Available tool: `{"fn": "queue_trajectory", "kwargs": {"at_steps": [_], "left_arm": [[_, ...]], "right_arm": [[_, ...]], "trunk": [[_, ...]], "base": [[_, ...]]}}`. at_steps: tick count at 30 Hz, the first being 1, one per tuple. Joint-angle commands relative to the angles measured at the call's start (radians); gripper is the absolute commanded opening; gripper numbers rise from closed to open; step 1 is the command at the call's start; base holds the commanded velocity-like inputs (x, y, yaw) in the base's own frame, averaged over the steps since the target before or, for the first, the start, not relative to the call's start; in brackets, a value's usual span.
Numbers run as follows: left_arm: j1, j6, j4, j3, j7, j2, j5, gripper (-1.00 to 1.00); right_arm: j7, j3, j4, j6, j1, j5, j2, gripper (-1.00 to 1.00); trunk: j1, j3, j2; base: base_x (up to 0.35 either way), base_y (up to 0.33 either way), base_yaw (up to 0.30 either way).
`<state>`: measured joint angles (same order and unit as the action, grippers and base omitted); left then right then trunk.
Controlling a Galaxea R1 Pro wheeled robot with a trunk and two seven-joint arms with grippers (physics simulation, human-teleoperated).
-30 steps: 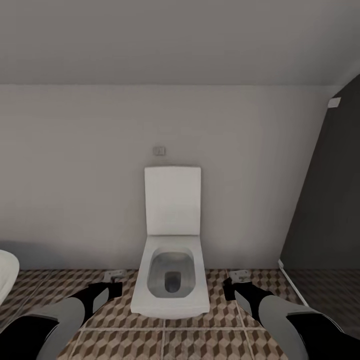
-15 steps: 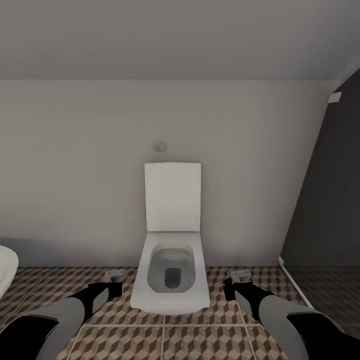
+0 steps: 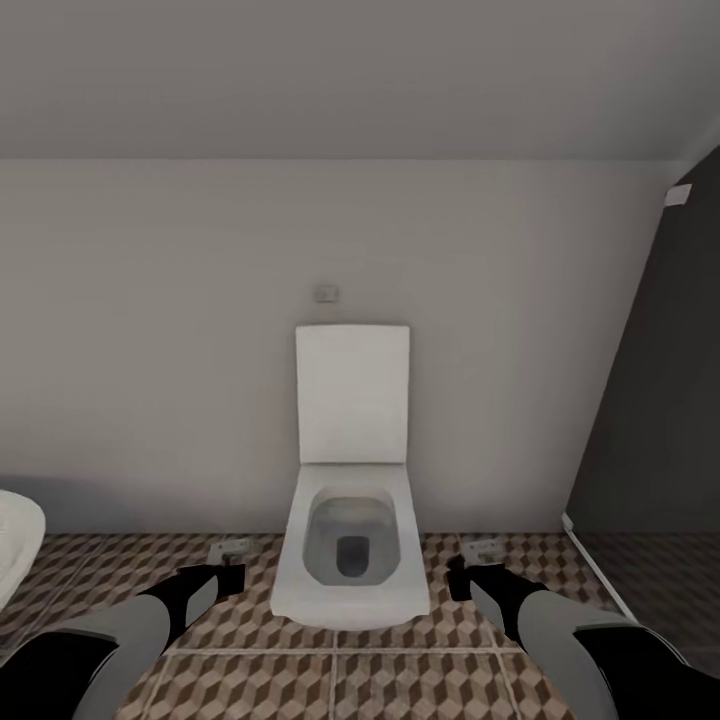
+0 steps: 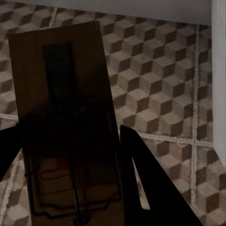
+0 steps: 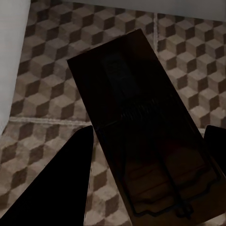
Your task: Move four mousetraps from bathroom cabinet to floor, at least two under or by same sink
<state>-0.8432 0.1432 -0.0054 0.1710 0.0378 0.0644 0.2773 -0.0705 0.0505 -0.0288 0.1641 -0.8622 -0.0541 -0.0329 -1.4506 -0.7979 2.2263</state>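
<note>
Facing a white toilet [image 3: 350,560] against the far wall, lid up. Left gripper [image 3: 222,575] low on the left, right gripper [image 3: 465,578] low on the right, toilet in between. Both above the bathroom floor [image 3: 330,685] with its cube tiles.

Left fingers [image 4: 150,188] closed on a mousetrap [image 4: 66,122]; a flat brown board with dark wire, sticking out past the fingers. Right fingers [image 5: 61,179] closed on another mousetrap [image 5: 141,136], same way. Nothing but tiles below each trap.

A bit of a white rounded rim [image 3: 15,545] at the far left edge; cannot tell what it belongs to.

Could go wrong: letting go here would leave both traps by the toilet, not by the sink. Thin boards held by one end could also slip or tip while rolling along. Could bump the toilet, since it sits so close between the arms.

No words or brand names to read anywhere.
</note>
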Motion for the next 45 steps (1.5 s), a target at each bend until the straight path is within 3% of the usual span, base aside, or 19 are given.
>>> {"fn": "queue_trajectory", "kwargs": {"at_steps": [1, 24, 34, 45], "left_arm": [[0.000, 0.004, -0.001, 0.009, 0.002, 0.000, 0.006, -1.00], [0.000, 0.003, -0.001, 0.009, 0.002, -0.004, 0.006, -1.00], [0.000, 0.004, -0.001, 0.009, 0.002, -0.011, 0.006, -1.00], [0.000, 0.005, -0.001, 0.009, 0.002, -0.012, 0.006, -1.00]], "right_arm": [[-0.003, 0.005, -0.002, 0.003, -0.001, -0.006, 0.000, -1.00], [-0.003, 0.005, -0.002, 0.004, -0.001, -0.006, 0.004, -1.00], [-0.003, 0.005, -0.002, 0.005, -0.001, -0.006, 0.019, -1.00], [-0.003, 0.006, -0.002, 0.005, -0.001, -0.006, 0.020, -1.00]], "trunk": [[0.000, -0.001, 0.000], [0.000, -0.001, 0.000], [0.000, -0.001, 0.000], [-0.042, -0.035, 0.077]], "base": [[0.000, 0.127, 0.000], [0.000, 0.015, 0.000], [0.000, 0.000, 0.000], [0.000, 0.000, 0.000]]}}
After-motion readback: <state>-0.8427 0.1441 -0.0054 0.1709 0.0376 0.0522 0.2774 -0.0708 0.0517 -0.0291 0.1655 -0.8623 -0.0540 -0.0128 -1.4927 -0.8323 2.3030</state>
